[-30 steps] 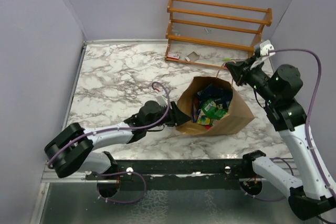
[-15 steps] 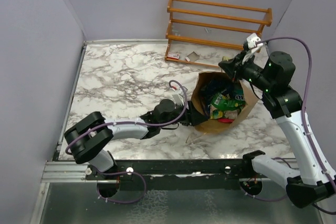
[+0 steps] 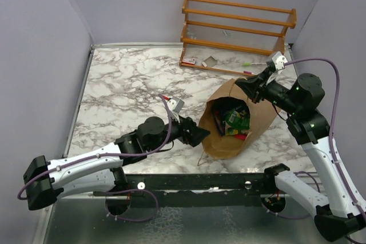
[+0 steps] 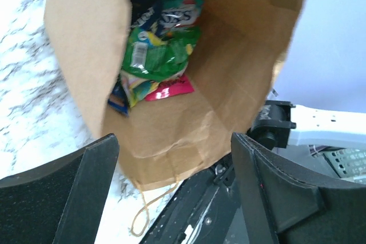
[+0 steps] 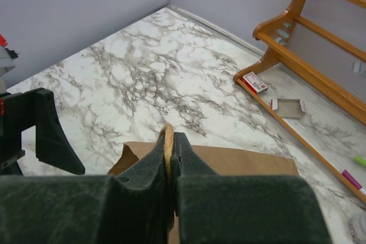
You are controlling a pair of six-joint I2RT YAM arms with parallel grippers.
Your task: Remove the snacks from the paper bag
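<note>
Lying tilted on the marble tabletop point(image 3: 126, 78), the paper bag point(image 3: 258, 119) has its wide mouth turned toward the left arm, and a thin string handle trails from its near rim. The right end effector point(image 3: 244, 83) is closed on the string handle at the bag's far upper edge; in the right wrist view its two dark fingers point(image 5: 150, 171) press together with the tan string pinched between them. The left end effector point(image 3: 198, 133) sits just in front of the bag's mouth, fingers spread wide and holding nothing; the left wrist view looks straight between them into the bag.

All the snacks point(image 3: 231, 118) are inside the bag, heaped together at its bottom. A green-yellow packet point(image 4: 157, 55) lies on top, a teal packet point(image 4: 182, 8) is beyond it, a dark blue packet point(image 4: 144, 15) is beside that, and a pink-red packet point(image 4: 171, 88) pokes out underneath.

An orange wooden rack point(image 3: 237, 32) stands at the far edge, with a small red-white scrap point(image 3: 190, 61) and a grey scrap point(image 3: 209, 60) by its foot.
</note>
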